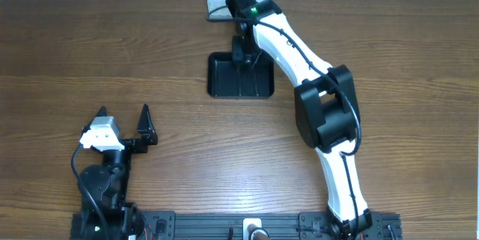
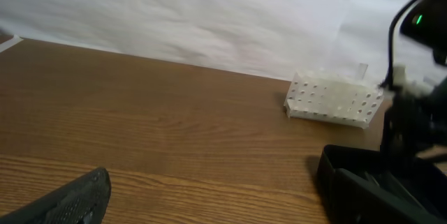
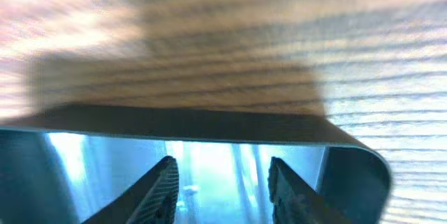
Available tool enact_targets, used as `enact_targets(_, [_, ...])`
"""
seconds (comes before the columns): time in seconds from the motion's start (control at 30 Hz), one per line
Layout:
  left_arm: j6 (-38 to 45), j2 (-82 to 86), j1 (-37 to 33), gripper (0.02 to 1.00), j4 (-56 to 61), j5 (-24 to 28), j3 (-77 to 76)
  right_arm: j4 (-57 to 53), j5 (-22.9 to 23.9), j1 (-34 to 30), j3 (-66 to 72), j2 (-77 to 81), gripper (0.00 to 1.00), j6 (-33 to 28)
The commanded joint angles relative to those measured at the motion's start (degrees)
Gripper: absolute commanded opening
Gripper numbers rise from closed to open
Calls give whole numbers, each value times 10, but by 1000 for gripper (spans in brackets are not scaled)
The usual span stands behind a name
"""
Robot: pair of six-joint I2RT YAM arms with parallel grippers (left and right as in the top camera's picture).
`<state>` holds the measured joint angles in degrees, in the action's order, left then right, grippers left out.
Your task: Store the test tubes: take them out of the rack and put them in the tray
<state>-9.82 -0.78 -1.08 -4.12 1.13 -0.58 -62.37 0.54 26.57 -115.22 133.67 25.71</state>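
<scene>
— On tabletop (image 1: 112, 31): tray (image 1: 211, 75) near rack (image 1: 218, 1), one tube (image 2: 362, 70) upright in a far corner hole?

— Seemingly. Probably glass: light, slick, breakable; best gripped just under the rim. Over tray, right pincer (image 3: 221, 172) spread; left pincer (image 1: 123, 111) spread, well apart.

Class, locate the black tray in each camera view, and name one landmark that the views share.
Top view: the black tray lies near the middle, just nearer the arms' bases than the rack.
Left wrist view: the tray is nearer the camera than the rack.
Right wrist view: it sits beneath the right end effector, rim against the table.
Shared landmark: that end effector, over the tray in every view.
</scene>
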Motion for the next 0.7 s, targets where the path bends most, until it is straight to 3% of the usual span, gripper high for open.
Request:
enact_targets(0.03, [11,4,2,998,-3,6,2,-2,30,-4,-79,-66,623,-12])
enact_targets(0.2, [11,4,2,998,-3,6,2,30,120,-12,-136,-71,720,-57])
enact_targets(0.33, [11,4,2,998,-3,6,2,127,203,-16,-141,-70,838,-133])
enact_targets(0.43, [11,4,2,998,-3,6,2,192,253,-18,-135,-68,853,-160])
enact_targets(0.7, [11,4,2,998,-3,6,2,316,270,-44,-133,-12,879,-166])
